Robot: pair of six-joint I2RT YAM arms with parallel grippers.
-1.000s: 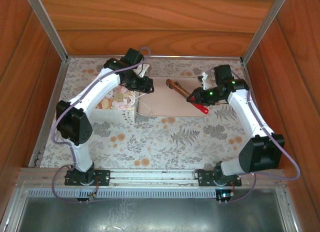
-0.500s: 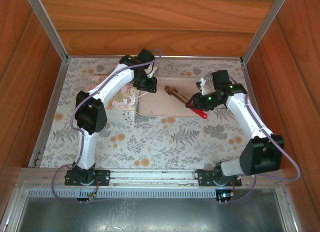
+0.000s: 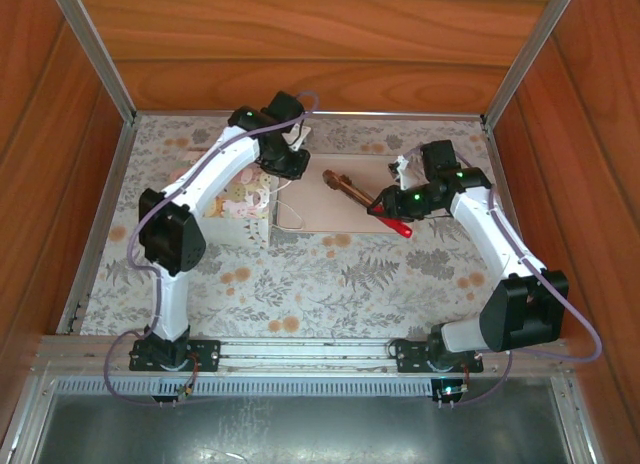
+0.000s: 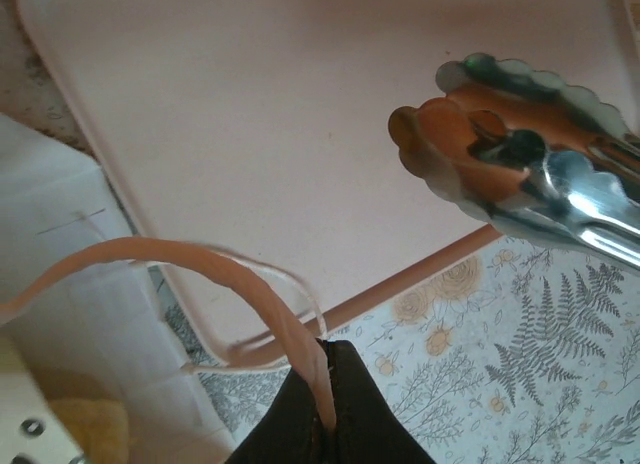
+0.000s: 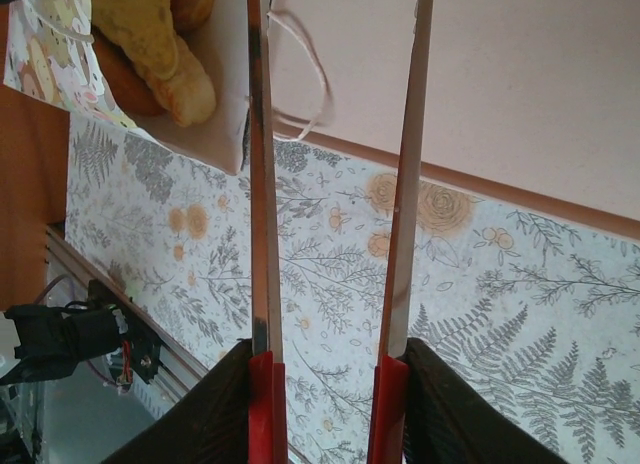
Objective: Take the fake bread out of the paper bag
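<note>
Over on the left, the paper bag [image 3: 238,206] is lying on its side on the floral surface [image 3: 380,274], mouth turned toward the beige tray [image 3: 330,212] beside it. The left gripper [image 4: 325,384] has its fingers pinched right down on the bag's cord handle [image 4: 230,274], lifting that loop at the opening. And there's the fake bread [image 5: 150,39]: golden pieces sitting just inside the mouth, none out on the tray yet.

Moving right across the tray, here come the tongs [image 3: 365,199], tips leading, long axis running diagonally back toward the bag. The right gripper [image 5: 330,394] has its fingers clamped on the red handles, blades apart and nothing between them.

Here's what matters: the left arm is nearer the bread, but it's busy with the handle. From the right wrist's angle, the bread sits left of the blades' line, not between them. I'd say the tongs need to swing toward the bag mouth before they can close.
</note>
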